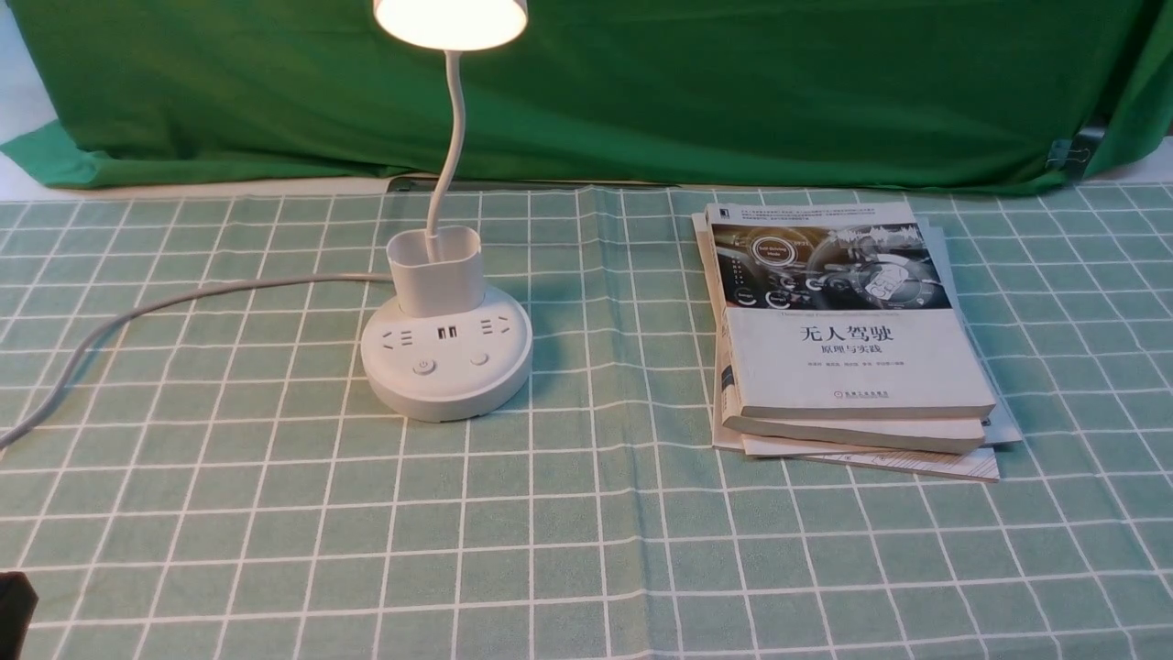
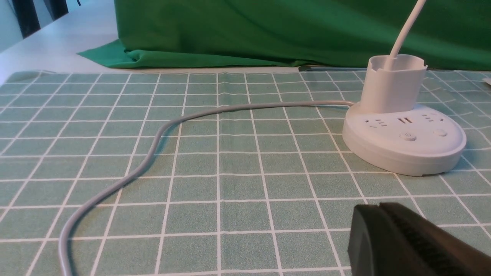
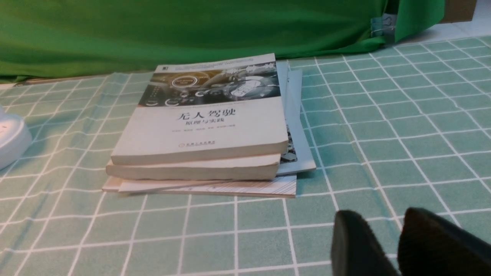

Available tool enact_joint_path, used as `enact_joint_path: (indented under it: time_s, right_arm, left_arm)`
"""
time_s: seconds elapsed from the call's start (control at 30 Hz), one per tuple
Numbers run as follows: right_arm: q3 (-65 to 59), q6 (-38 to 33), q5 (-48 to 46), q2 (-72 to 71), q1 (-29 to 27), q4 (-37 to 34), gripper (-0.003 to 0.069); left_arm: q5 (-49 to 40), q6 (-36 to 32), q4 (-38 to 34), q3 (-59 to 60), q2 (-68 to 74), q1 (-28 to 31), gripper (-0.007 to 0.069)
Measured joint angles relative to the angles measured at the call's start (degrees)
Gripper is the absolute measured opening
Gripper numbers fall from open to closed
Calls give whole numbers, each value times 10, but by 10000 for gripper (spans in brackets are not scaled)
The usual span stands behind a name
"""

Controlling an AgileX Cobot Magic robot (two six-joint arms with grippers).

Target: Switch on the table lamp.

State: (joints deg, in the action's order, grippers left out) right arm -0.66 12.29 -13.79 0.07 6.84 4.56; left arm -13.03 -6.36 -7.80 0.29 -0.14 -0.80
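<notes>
The white table lamp stands left of the table's middle, with its round puck base (image 1: 446, 367) on the checked cloth. Its round head (image 1: 449, 20) glows at the top edge of the front view. A thin neck (image 1: 454, 137) rises from the cup holder (image 1: 435, 270). Two buttons (image 1: 423, 367) (image 1: 479, 358) sit on the base's near side. My left gripper (image 2: 379, 207) is shut and empty, low over the cloth, short of the base (image 2: 402, 145) and to its left. My right gripper (image 3: 381, 214) is open with only cloth between its fingers, in front of the books.
A stack of books (image 1: 843, 339) (image 3: 203, 126) lies to the right of the lamp. The lamp's grey cord (image 1: 183, 298) (image 2: 153, 142) trails off to the left across the cloth. A green backdrop (image 1: 641, 92) hangs along the table's far edge.
</notes>
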Motion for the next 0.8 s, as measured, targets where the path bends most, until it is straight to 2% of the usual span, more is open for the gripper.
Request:
enact_joint_path:
  time_s: [0.8]
  right_arm:
    - [0,0,0,0,0,0,238]
  left_arm:
    - [0,-11,0,0,0,0,21]
